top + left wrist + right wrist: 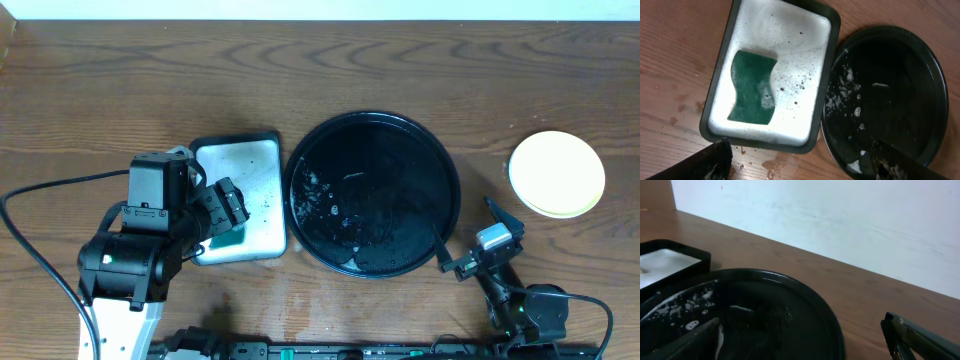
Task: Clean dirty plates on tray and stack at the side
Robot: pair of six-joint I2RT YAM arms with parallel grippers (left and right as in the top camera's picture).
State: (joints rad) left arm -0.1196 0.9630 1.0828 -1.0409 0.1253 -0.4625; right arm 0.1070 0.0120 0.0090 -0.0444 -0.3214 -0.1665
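Note:
The round black tray [440, 150] lies mid-table and holds only wet foam specks; no plate is on it. It also shows in the left wrist view [935, 75] and the right wrist view [805, 295]. A pale yellow plate [557, 172] lies on the table to the right of the tray. It seems to top a stack, and no mint-blue plate shows. My left gripper [238, 212] [800, 167] is open and empty over the rectangular tray. My right gripper [464, 225] [800, 345] is open and empty at the black tray's near right rim.
A rectangular dark-rimmed tray [265, 140] [715, 90] with a foamy whitish inside stands left of the black tray and touches it. A green sponge [752, 86] lies in it. Water drops wet the wood [800, 157] in front of it. A white wall [840, 215] is behind the table.

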